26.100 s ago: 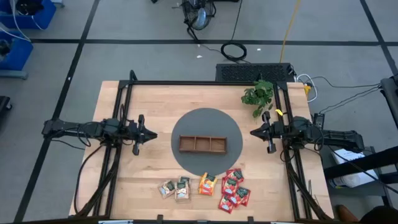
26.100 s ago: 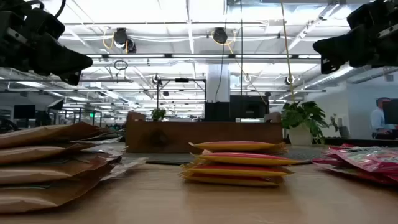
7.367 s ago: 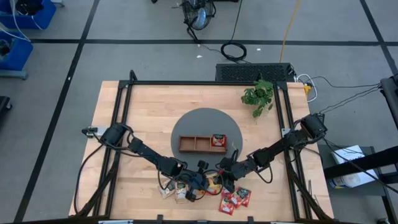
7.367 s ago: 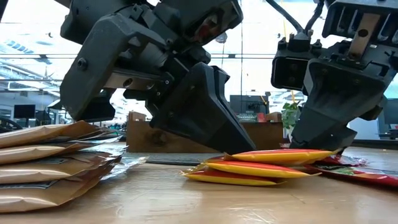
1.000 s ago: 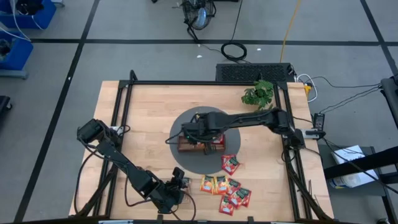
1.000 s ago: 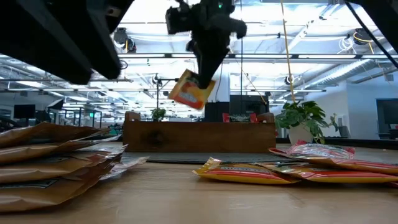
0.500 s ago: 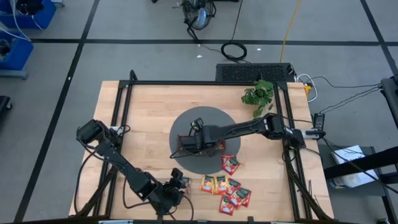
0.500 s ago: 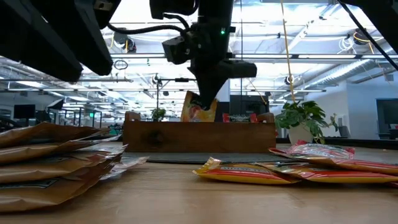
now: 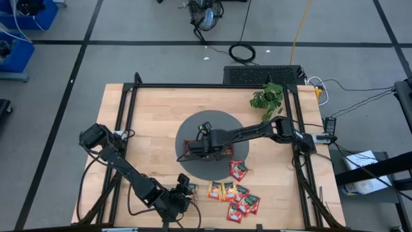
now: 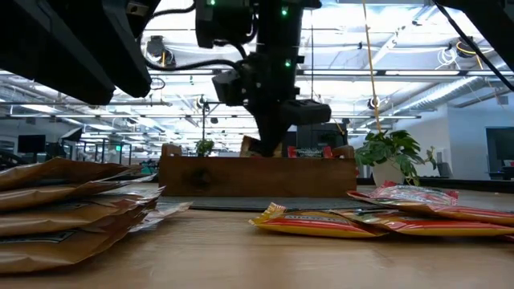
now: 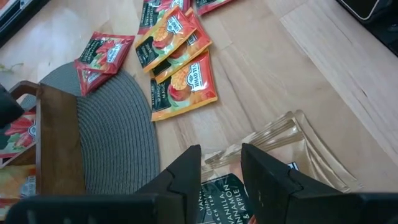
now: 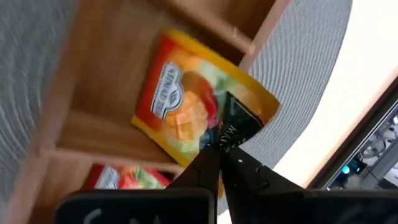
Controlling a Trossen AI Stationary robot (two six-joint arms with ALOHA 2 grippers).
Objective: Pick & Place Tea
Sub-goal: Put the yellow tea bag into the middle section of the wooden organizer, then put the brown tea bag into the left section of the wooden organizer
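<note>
Sachet poised over the wooden tray, right arm doing the placing.

Right gripper (image 12: pixel 219 163) has its jaws pinched on the dark-labelled edge of an orange tea sachet (image 12: pixel 199 112), which hangs straight ahead of the fingertips, its long side slanting across a tray compartment (image 12: pixel 93 93); a red sachet (image 12: pixel 124 177) lies in the neighbouring compartment. The wooden tray (image 9: pixel 188 153) sits directly beneath these jaws, so letting go looks like the next step. Left gripper (image 11: pixel 221 163) waits well apart from the tray, jaws spread just above a tan-and-green sachet (image 11: pixel 219 194), with loose orange sachets (image 11: pixel 180 81) ahead of it on the table (image 9: pixel 154 109).
</note>
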